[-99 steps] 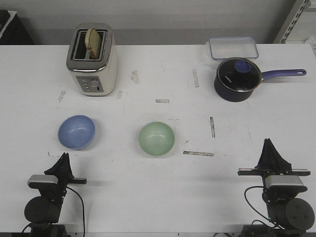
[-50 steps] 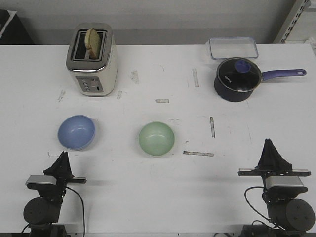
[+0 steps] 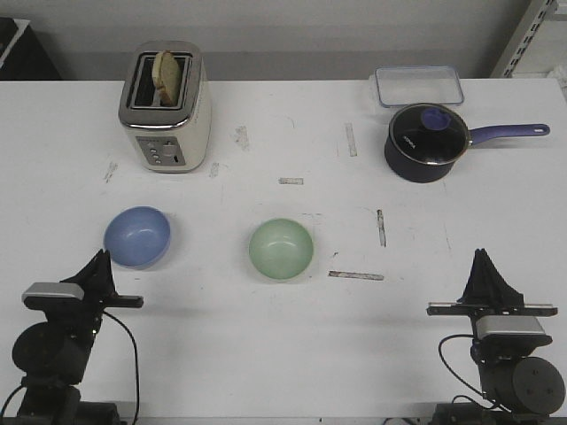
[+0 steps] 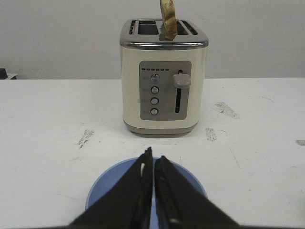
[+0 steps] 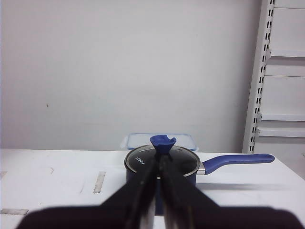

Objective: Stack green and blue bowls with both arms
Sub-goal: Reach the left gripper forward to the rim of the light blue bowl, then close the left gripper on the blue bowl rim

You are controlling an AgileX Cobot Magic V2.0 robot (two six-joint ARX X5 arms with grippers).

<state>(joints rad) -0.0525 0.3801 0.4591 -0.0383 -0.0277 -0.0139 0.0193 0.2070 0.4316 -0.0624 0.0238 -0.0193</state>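
blue bowl [image 4: 112, 183] partly behind fingers [image 4: 138, 191]

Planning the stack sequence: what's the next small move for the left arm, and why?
Probably open the left pincer and ease it forward to the blue bowl. Its fingers look shut and sit just short of the bowl's near rim, holding nothing, while the green bowl waits apart, empty.

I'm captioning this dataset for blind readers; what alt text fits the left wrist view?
A shut black tool points over a blue bowl toward a cream toaster standing on a white table. A slice of bread sticks up from one toaster slot.
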